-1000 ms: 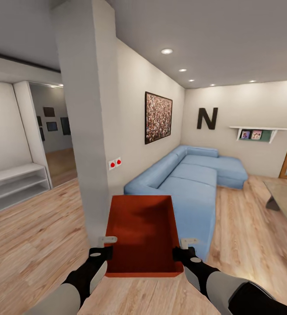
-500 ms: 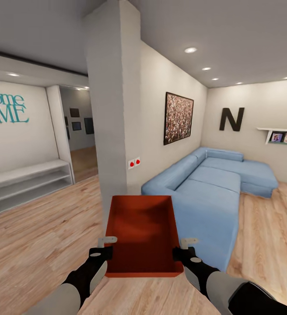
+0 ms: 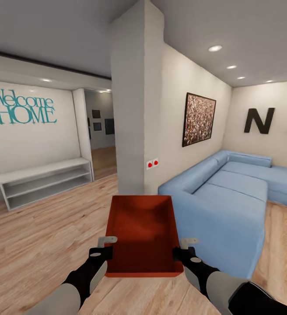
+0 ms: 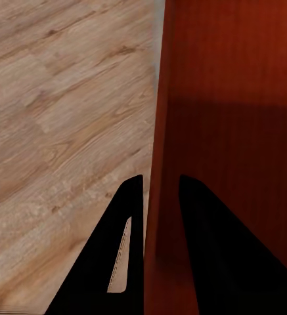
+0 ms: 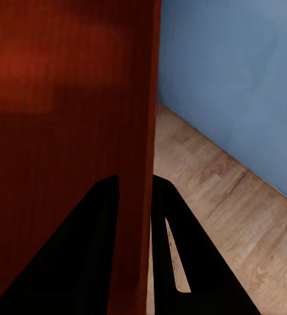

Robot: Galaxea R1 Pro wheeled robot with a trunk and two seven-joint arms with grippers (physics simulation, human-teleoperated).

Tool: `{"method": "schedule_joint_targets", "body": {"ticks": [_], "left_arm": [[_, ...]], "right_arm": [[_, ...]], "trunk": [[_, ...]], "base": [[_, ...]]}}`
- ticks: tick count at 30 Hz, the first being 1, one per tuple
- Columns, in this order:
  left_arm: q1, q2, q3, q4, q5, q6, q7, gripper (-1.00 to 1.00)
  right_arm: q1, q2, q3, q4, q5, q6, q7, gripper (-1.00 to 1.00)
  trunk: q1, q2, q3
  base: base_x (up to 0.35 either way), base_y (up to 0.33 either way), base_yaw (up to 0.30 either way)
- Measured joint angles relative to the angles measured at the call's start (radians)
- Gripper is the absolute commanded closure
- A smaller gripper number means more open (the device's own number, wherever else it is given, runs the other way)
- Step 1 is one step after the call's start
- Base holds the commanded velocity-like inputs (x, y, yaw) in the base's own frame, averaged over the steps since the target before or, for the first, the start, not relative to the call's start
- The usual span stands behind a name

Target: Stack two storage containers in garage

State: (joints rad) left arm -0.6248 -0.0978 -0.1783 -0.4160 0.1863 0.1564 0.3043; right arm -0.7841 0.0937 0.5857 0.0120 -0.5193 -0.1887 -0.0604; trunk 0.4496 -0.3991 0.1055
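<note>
Over the light wood-plank floor [image 3: 38, 236] the robot carries one orange-red storage container [image 3: 142, 234], with the blue sofa [image 3: 224, 201] just beside it on the right and a pale pillar [image 3: 137, 109] straight beyond it. The left gripper [image 3: 100, 250] is closed on the container's left wall, one finger inside and one outside, and the right gripper [image 3: 182, 251] pinches the right wall likewise. To the left of the pillar stand a white shelf unit [image 3: 45, 181] and teal "Welcome HOME" lettering [image 3: 23, 106].
</note>
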Motion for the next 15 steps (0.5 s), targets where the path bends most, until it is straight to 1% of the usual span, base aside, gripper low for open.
{"method": "schedule_joint_targets", "body": {"ticks": [15], "left_arm": [[0.000, 0.000, 0.000, 0.000, 0.000, 0.000, 0.000, 1.00]], "right_arm": [[0.000, 0.000, 0.001, 0.000, -0.001, 0.000, 0.000, 1.00]], "trunk": [[0.000, 0.000, 0.007]], "base": [[0.000, 0.000, 0.282]]}}
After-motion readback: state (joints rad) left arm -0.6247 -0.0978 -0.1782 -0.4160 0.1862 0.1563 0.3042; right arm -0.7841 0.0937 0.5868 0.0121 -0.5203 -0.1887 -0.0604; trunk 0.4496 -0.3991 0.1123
